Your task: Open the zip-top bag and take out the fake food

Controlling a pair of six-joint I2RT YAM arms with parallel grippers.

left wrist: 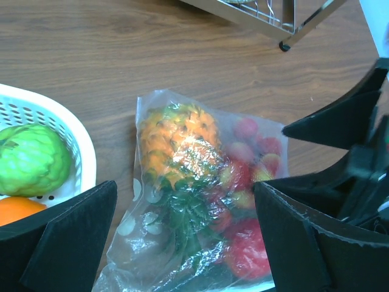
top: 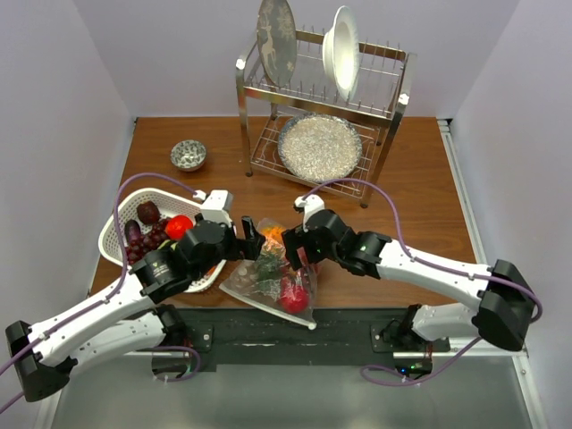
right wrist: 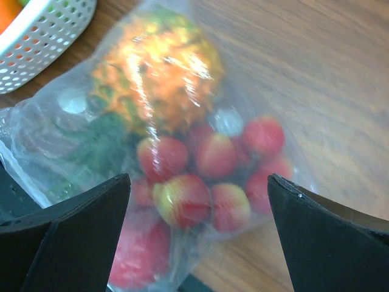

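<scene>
The clear zip-top bag [top: 264, 282] lies flat at the table's near edge, between my two grippers. The fake food is inside it: an orange pineapple-like piece [left wrist: 176, 143], green leaves [left wrist: 188, 222], a cluster of small red fruits [right wrist: 206, 164] and a larger red fruit [top: 293, 298]. My left gripper [top: 252, 241] hangs open over the bag's left part, its jaws wide on either side of the bag [left wrist: 152, 243] without touching it. The right gripper [top: 297, 255] is open too, and the red cluster shows between its fingers. Which edge carries the zip strip I cannot make out.
A white slotted basket [top: 121, 223] with several fake fruits stands just left of the bag. A metal dish rack [top: 393, 112] with plates fills the back centre, and a small bowl [top: 189, 155] sits to its left. The bag's near corner reaches the table's front edge.
</scene>
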